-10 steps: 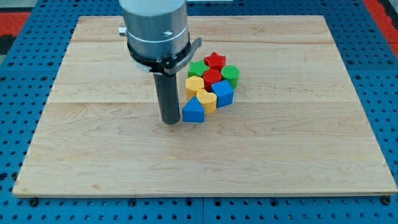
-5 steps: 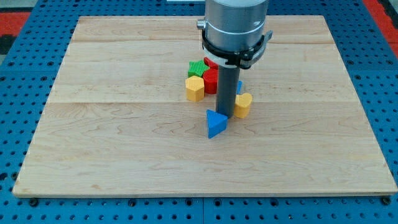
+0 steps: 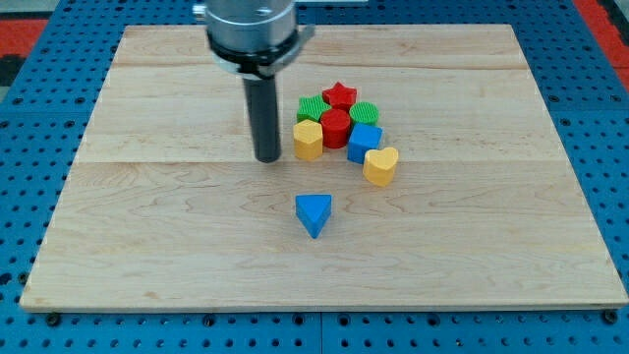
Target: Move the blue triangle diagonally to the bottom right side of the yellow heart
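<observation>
The board point(image 3: 147, 226) is pale wood with a light grain, lying on a blue pegboard point(image 3: 29, 197). My tip point(image 3: 267, 157) is dark, perhaps black. Blocks: blue triangle point(image 3: 314, 212), yellow heart point(image 3: 380, 165), yellow hexagon point(image 3: 308, 140), blue cube point(image 3: 364, 141), red star point(image 3: 339, 95), red cylinder point(image 3: 335, 126), and two ribbed green blocks point(image 3: 313, 106).

We have a single camera view. It looks down at the table point(image 3: 147, 246) from a raised position on the side nearest the view's bottom, tilted forward, so the far edge at the view's top appears narrower than the near edge. The whole wooden surface fits in frame, with the blue perforated base point(image 3: 39, 324) showing along the left, right and bottom margins. The arm's housing point(image 3: 251, 29) is cut off by the top edge. The distance is moderate. No second view exists for comparison.
</observation>
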`<state>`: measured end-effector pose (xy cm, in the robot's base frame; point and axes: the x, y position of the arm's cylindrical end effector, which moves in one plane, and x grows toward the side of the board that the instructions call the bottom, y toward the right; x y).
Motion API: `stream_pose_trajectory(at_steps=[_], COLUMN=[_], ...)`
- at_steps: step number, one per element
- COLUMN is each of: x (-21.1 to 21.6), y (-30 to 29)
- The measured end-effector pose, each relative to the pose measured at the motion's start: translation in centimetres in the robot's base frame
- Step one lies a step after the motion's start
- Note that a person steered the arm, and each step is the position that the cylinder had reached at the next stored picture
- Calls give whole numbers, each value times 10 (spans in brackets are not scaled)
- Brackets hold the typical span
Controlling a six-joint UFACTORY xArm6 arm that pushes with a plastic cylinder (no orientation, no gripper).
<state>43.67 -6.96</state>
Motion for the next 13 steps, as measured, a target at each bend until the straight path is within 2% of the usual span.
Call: stream_pose_trajectory(at_steps=[1,3,5,9,10,11,12,13], x=[47,63,103,101,67,75,43,46], y=[1,5,90,96,102,135,135,159])
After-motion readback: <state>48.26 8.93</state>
